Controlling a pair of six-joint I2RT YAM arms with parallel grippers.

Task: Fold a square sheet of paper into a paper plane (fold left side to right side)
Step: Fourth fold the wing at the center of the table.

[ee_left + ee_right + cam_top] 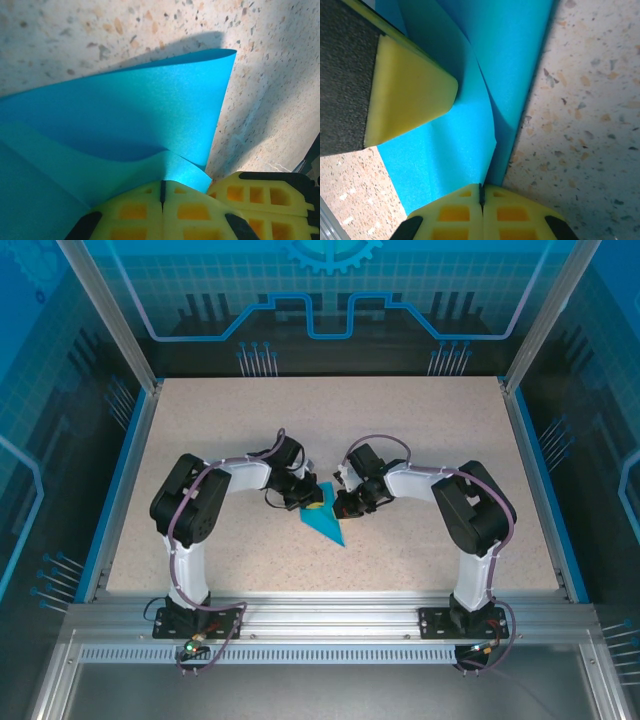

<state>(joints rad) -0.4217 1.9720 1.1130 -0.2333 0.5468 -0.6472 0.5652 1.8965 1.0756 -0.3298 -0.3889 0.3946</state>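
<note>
The teal-blue sheet of paper (324, 522) lies mid-table, folded into a slim pointed dart with its tip toward the near right. Both grippers meet over its middle. My left gripper (311, 503) comes in from the left. In the left wrist view its yellow fingertips (162, 192) are pressed together on the edge of a raised, curling flap of the paper (130, 110). My right gripper (343, 505) comes in from the right. Its jaws (481, 194) are also shut, pinching the paper (455, 145) where a fold line runs in. The left finger (405, 95) rests on the paper beside it.
The speckled beige table (430, 430) is bordered by blue side rails (113, 490) and an aluminium frame (330, 612) at the near edge, where both arm bases are bolted. Clear panels with metal posts (110, 320) stand around the back and sides.
</note>
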